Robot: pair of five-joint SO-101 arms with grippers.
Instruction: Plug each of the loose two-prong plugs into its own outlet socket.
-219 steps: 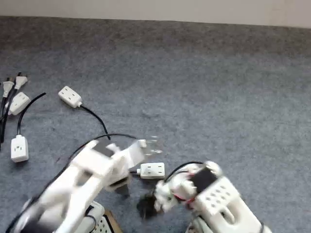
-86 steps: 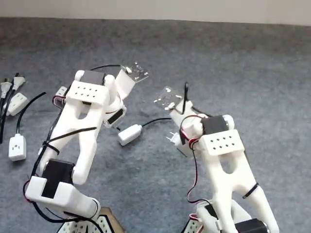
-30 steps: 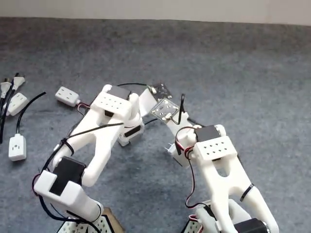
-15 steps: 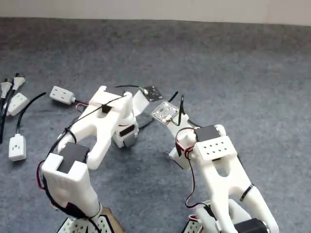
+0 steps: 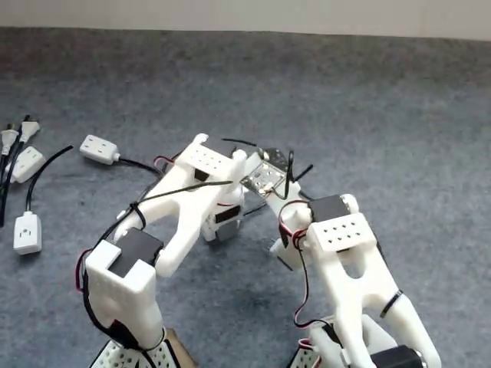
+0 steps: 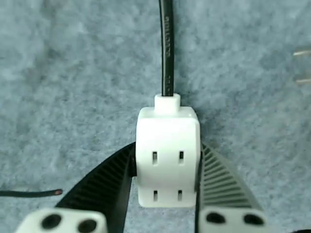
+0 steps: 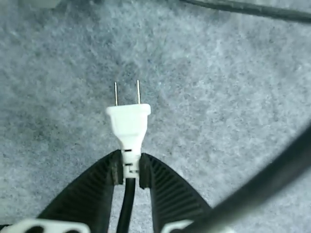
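My left gripper [image 6: 166,151] is shut on a white outlet socket [image 6: 167,136]. Its slotted face is turned to the camera and its black cord [image 6: 166,48] runs away over the grey carpet. Two metal prongs [image 6: 302,65] poke in at the edge of the left wrist view, apart from the socket. My right gripper [image 7: 129,164] is shut on the neck of a white two-prong plug [image 7: 128,119], prongs pointing away from the fingers. In the high view the left arm [image 5: 192,192] and right arm [image 5: 337,238] meet wrist to wrist at mid-carpet.
A loose socket [image 5: 98,148] lies at the left, with its cord trailing toward the arms. Two more sockets [image 5: 29,234] [image 5: 29,162] and two loose plugs [image 5: 14,136] sit at the far left edge. A thick black cable [image 7: 262,187] crosses the right wrist view.
The left arm has swung rightward with the socket, bringing its wrist up against the right arm's wrist. The right arm has barely moved, still holding the plug.
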